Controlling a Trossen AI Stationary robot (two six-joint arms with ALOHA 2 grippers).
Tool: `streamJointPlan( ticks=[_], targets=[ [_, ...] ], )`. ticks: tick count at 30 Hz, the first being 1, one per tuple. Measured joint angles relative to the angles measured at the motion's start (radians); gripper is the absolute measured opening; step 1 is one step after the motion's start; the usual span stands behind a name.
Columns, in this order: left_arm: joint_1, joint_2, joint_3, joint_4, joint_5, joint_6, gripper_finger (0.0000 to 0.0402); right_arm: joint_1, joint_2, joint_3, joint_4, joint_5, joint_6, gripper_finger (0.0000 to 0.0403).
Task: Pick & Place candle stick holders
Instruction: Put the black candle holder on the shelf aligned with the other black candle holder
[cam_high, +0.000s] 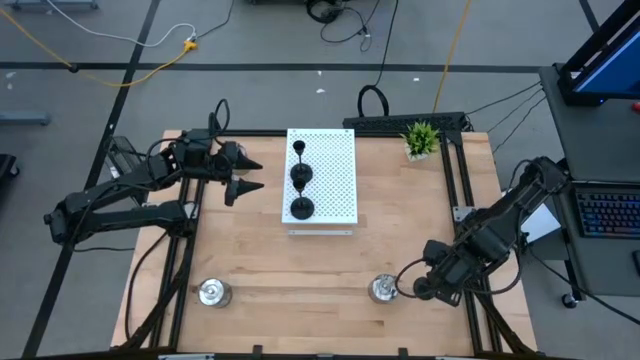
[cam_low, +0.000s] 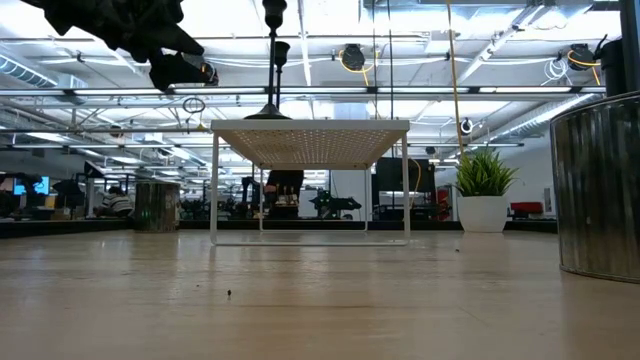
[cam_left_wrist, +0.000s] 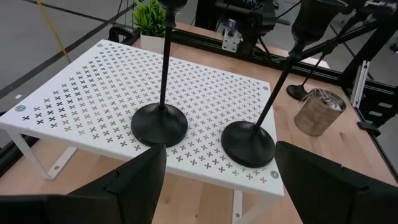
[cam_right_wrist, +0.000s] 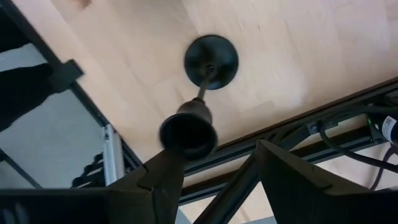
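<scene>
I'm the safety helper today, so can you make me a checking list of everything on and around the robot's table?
Surface: wooden table, bare in the middle.
Job's things: black candle holders stand on the white board; another black holder is on the wood under the right gripper; two silver holders stand at the front.
Clutter: small green plant.
Grippers: left gripper open beside the board; right gripper closing.
Cables: yellow cable on the floor.
Surroundings: keyboard.
</scene>
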Motion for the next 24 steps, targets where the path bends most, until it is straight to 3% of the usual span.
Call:
streamJointPlan(
  ticks=[12, 16, 22, 24],
  targets=[
    [0.0, 0.0, 0.0, 0.0, 0.0, -0.006, 0.0308, -0.001, -0.004, -0.137, 0.116, -0.003, -0.01, 0.0163],
    [0.0, 0.0, 0.0, 0.0, 0.0, -0.012, 0.0308, -0.003, -0.004, -0.146, 0.116, 0.001, -0.008, 0.0122],
    [0.0, 0.0, 0.0, 0.0, -0.002, -0.032, 0.0308, -0.009, -0.006, -0.147, 0.111, 0.001, -0.012, 0.0021],
    [0.0, 0.0, 0.0, 0.0, -0.002, -0.052, 0.0308, -0.01, -0.01, -0.147, 0.11, 0.001, -0.014, 0.0015]
  ],
)
